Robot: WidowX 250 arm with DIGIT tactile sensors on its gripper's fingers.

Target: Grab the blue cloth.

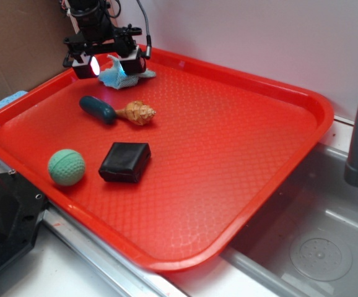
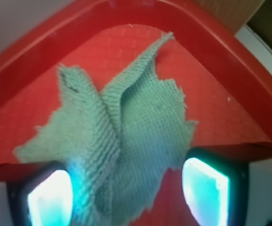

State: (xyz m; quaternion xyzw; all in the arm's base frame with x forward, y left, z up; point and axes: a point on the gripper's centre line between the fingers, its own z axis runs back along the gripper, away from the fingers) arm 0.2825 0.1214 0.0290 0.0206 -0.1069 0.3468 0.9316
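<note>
The red tray (image 1: 241, 111) occupied most of the work surface, with one edge overhanging the sink (image 1: 327, 247). The gripper (image 1: 108, 64) was positioned at the tray's far left corner, directly over the blue cloth (image 1: 128, 77). In the wrist view the cloth (image 2: 126, 136) lay bunched between the two lit fingers (image 2: 206, 190), with a raised fold running up its middle and ragged corners spread toward the tray wall. The jaws stood apart, one to each side of the fabric, and had not yet pinched it.

To complete the grasp well, the jaws probably needed to close on the raised central fold (the thickest gathered part), not on a thin pointed corner, which could slip free. The fingertips appeared still too high to catch the fabric; further descent toward the tray floor was needed. The tray rim sat just beyond the cloth, so any approach correction was best kept small.

The black block (image 1: 125, 162), green ball (image 1: 66, 167) and teal-handled tool (image 1: 116, 112) lay well apart from the corner.
</note>
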